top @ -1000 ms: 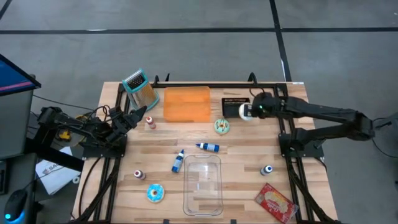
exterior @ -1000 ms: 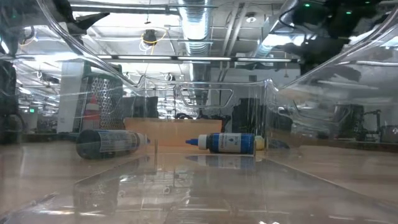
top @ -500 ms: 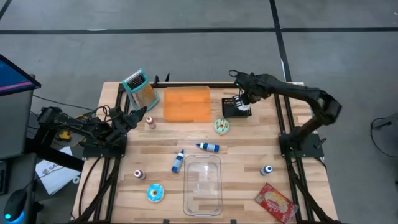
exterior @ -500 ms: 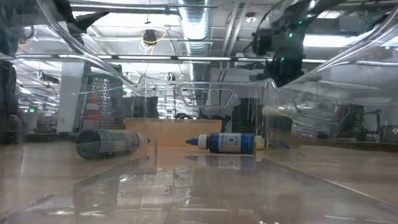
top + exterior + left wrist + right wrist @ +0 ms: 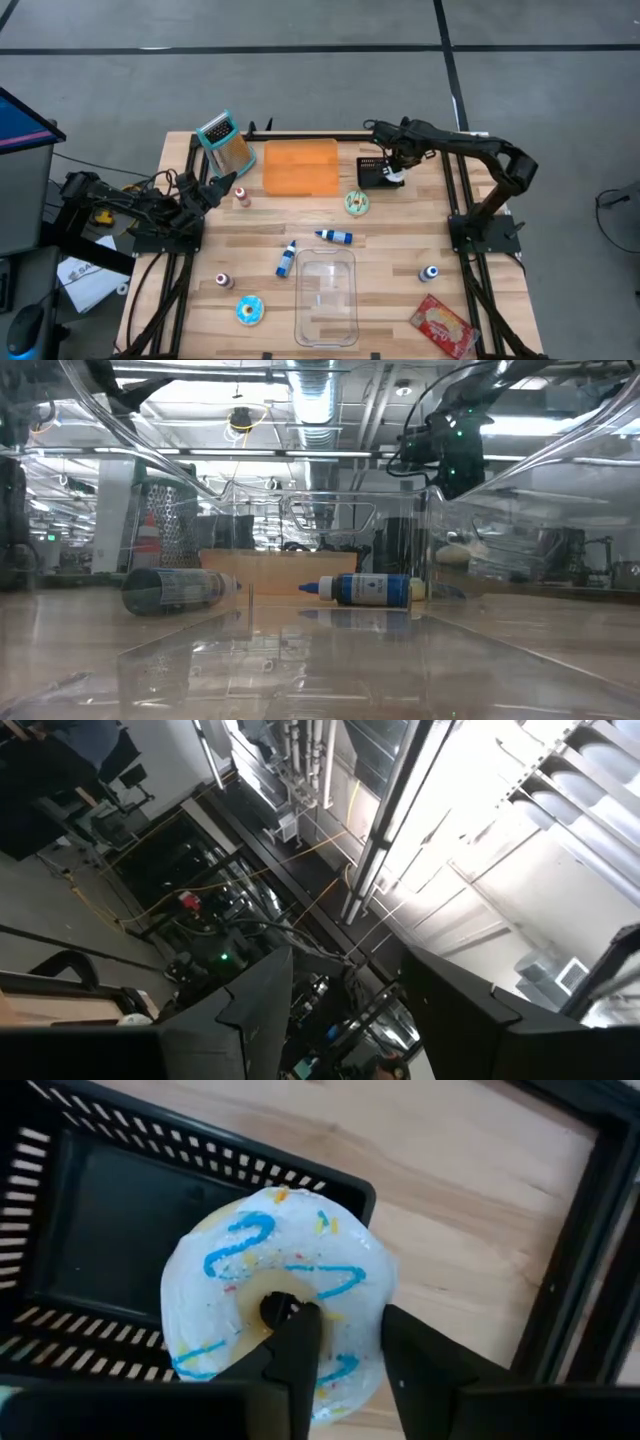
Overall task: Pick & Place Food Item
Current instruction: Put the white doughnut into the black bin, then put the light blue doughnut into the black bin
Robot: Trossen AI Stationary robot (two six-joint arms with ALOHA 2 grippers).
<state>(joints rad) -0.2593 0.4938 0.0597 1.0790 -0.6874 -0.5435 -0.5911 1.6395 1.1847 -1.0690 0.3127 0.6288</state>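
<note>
- I see the right end effector (image 5: 340,1350) above the black basket (image 5: 90,1230), pinching the white donut (image 5: 275,1295) at the basket's corner.
- The left end effector (image 5: 222,184) waits at the tabletop (image 5: 400,260) left edge, fingers spread, empty.

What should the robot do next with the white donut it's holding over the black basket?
Probably slide the donut a bit farther over the black basket before letting go. In the right wrist view the right gripper has one finger through the donut's hole, and the donut hangs over the basket's corner, partly above bare wooden table. Dropped now, it might catch the rim.
</note>
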